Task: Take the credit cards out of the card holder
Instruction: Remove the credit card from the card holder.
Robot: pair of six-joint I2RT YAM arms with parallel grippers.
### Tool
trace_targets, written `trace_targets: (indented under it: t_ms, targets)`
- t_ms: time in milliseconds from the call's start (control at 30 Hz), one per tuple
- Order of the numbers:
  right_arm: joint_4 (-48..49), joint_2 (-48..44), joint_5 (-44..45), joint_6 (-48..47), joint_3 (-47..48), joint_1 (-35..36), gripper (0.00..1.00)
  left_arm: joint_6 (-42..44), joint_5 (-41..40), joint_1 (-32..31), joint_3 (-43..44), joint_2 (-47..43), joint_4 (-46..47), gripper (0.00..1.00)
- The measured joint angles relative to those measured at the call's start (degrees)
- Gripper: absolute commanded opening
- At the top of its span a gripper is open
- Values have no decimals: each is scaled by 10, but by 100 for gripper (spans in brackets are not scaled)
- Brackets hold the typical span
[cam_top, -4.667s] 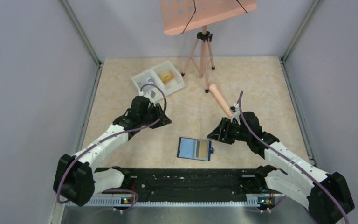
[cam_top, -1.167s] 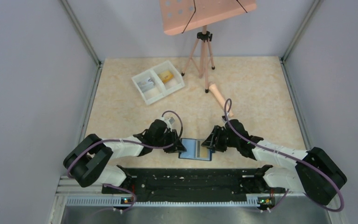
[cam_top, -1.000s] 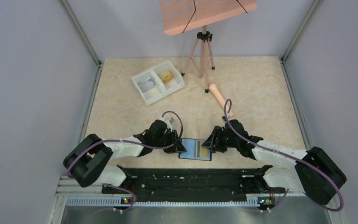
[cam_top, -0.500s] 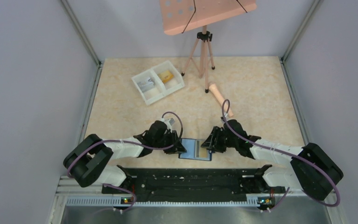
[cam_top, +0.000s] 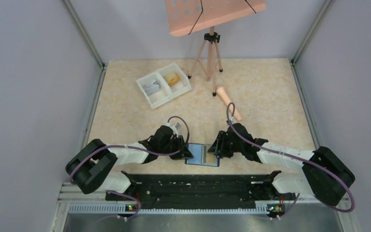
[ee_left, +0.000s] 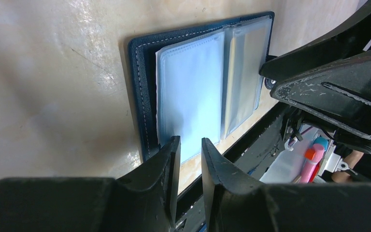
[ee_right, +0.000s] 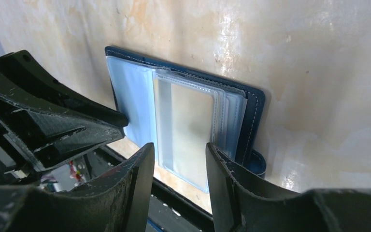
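Note:
The blue card holder (cam_top: 202, 155) lies open and flat near the table's front edge, its clear sleeves (ee_left: 191, 94) facing up. A pale yellowish credit card (ee_right: 189, 126) shows inside the right-hand sleeves. My left gripper (cam_top: 187, 151) hangs low over the holder's left page, jaws a narrow gap apart with nothing between them (ee_left: 191, 143). From the other side, my right gripper (cam_top: 214, 149) is low over the right sleeves, open and empty (ee_right: 179, 148). I cannot tell if either touches the holder. A yellow-orange card (cam_top: 174, 78) and a grey one (cam_top: 150, 88) lie in the white tray.
The white two-compartment tray (cam_top: 160, 97) stands at the back left. A tripod (cam_top: 211, 55) carrying a peach board stands at the back, with a peach cylinder (cam_top: 228, 103) lying to its right. A black rail (cam_top: 193, 186) runs along the front edge.
Both arms came down from higher up to the card holder, the left one from the tray. Over the last second the right arm edged slightly left; the left arm stayed still.

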Motion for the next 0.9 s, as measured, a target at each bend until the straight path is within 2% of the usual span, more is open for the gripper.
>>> trace_targets:
  t_ms: [367,900]
  targets:
    - [-96,0,73,-31,45,30,44,-1,-2,-1,-3,0,6,28]
    - [-107,6,90,-44,57,49,33,-2,-5,-3,-5,0,10,28]
